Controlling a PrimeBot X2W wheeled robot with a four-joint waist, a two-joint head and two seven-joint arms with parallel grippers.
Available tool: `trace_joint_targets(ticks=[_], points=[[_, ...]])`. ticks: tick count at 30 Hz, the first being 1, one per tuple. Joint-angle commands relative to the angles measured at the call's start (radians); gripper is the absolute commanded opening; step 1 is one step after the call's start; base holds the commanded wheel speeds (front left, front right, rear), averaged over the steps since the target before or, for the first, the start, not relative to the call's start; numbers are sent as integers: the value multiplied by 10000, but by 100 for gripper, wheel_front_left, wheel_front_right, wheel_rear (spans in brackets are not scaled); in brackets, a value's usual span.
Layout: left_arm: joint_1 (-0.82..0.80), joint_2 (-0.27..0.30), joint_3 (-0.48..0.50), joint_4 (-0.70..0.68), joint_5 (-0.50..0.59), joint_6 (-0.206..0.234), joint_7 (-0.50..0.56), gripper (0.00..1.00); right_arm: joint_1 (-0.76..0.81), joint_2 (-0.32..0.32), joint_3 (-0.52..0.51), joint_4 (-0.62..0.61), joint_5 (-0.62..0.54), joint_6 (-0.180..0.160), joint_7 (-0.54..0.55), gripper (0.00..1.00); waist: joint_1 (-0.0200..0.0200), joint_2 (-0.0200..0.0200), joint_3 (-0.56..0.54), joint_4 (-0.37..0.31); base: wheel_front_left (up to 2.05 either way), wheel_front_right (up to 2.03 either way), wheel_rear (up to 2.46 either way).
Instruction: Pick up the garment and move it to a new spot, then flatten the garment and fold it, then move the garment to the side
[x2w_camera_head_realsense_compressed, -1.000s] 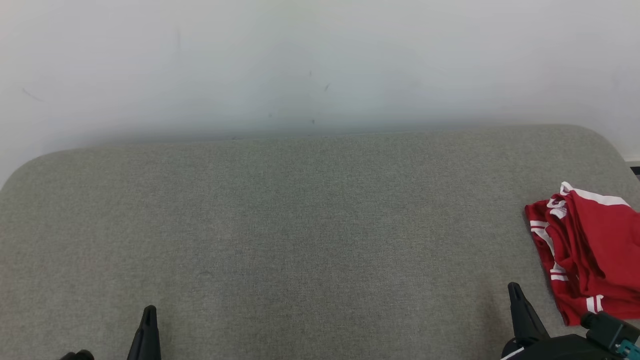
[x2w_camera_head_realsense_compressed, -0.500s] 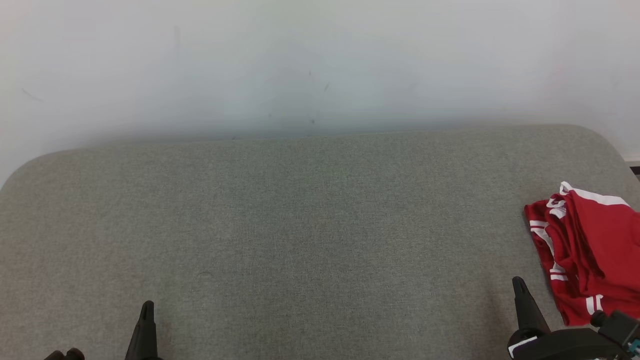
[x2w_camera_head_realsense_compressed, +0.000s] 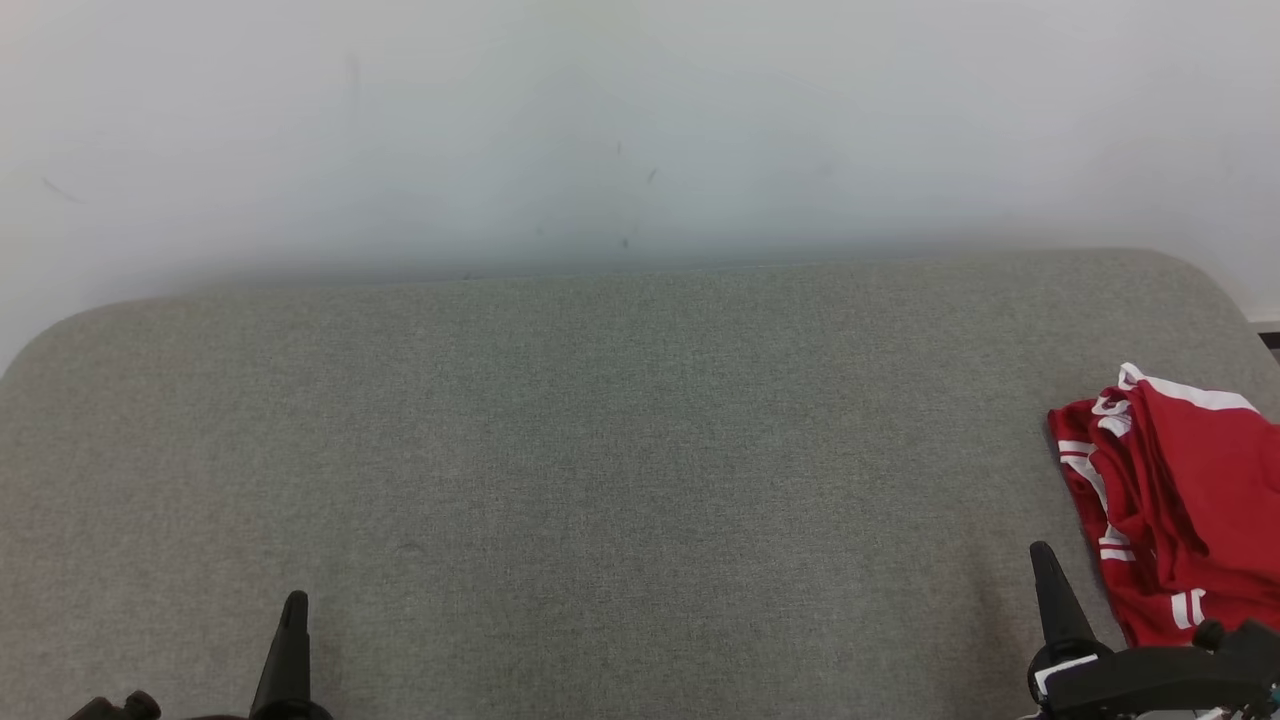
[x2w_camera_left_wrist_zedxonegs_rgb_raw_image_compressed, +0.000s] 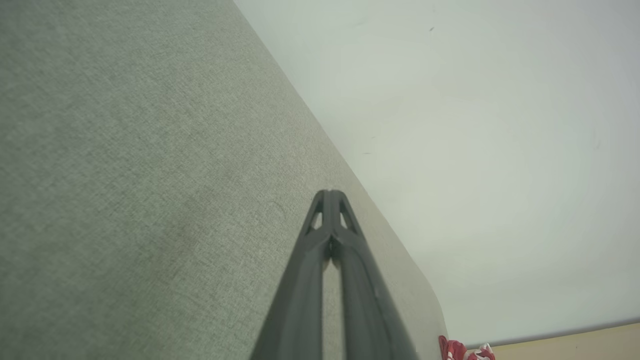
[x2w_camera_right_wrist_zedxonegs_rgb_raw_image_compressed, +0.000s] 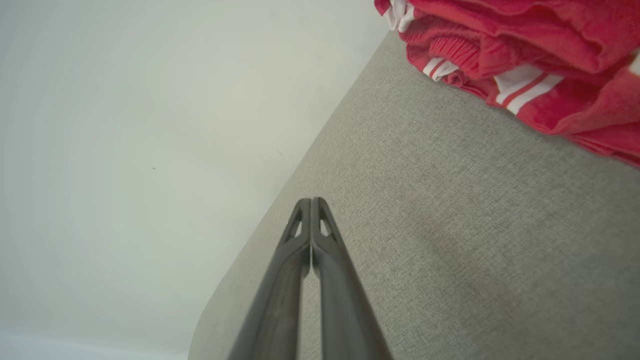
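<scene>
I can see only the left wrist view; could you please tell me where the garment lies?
Observer: The garment lies at the cushion's right end.
Operator: Thank you; is the right gripper holding it?
Observer: No, the right gripper is shut on nothing, beside the garment and apart from it.
Operator: Is the garment spread flat?
Observer: No, it lies in stacked, wrinkled layers.

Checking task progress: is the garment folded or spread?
Folded, roughly: the garment lies as a compact stack of layers at the right edge of the grey surface, not spread flat.
</scene>
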Motion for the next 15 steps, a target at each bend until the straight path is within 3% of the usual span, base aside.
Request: trace_joint_targets(ticks=[1,15], points=[[-268,49,49,-78,-335,-79,66,0,-188,16,-77,-123,262,4,51,0,0,0,0,-1,0,0,0],[-446,57,127,-4,-1756,-116,469,0,-289,145,-298,-191,1568,5,374,0,0,0,-1,-10,0,0,0]])
